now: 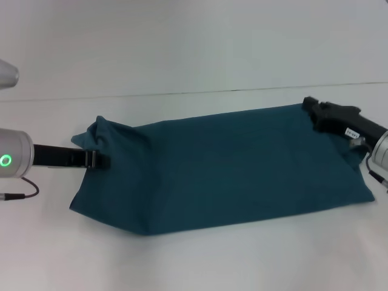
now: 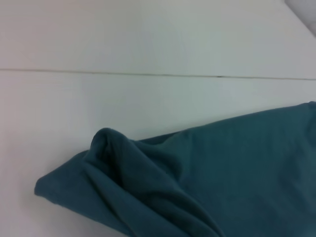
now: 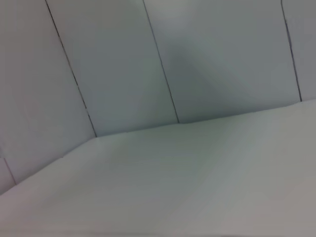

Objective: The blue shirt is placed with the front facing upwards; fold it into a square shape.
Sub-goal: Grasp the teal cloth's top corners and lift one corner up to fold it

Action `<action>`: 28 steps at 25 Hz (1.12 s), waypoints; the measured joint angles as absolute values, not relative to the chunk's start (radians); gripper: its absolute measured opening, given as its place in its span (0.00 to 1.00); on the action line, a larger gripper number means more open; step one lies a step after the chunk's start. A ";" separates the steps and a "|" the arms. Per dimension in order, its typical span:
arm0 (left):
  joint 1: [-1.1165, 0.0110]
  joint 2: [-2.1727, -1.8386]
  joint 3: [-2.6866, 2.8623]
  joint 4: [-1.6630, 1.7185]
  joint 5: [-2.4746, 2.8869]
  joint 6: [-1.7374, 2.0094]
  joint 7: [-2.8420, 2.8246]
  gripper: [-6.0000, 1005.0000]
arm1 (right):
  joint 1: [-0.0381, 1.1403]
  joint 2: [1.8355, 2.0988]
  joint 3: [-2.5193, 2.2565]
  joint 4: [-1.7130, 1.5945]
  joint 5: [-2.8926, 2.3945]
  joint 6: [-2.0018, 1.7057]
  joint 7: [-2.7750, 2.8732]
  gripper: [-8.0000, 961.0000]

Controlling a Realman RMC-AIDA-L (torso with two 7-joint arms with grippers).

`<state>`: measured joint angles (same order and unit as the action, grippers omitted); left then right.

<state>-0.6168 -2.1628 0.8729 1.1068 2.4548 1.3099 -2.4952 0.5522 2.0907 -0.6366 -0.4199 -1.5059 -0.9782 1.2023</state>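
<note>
Both grippers meet the blue shirt [image 1: 218, 170]: left gripper [image 1: 100, 160] seemingly pinching its bunched end, which the left wrist view alone details; right gripper [image 1: 312, 109] grip unclear.

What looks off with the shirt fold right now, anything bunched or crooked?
The blue shirt lies as a long band, not a square. Its end by the left pincer is bunched into a raised ridge, and that end's edge runs slanted. The right pincer sits at the far right corner.

Bare lab setting: white table [image 1: 194, 267], plain panelled wall [image 3: 123, 64].
</note>
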 joint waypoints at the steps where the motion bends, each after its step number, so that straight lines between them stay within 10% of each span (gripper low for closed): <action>1: -0.616 -2.163 0.873 1.111 2.452 1.313 -2.495 0.04 | 0.555 2.091 -0.637 -0.407 -1.505 -0.978 1.180 0.01; 28: -0.538 -2.171 0.915 1.283 2.356 1.411 -2.514 0.04 | 0.652 2.106 -0.634 -0.060 -1.400 -1.029 0.700 0.03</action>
<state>-0.5380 -2.1706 0.9154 1.2830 2.3558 1.4113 -2.5141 0.6521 2.1065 -0.6340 -0.0597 -1.4004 -1.0286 0.6998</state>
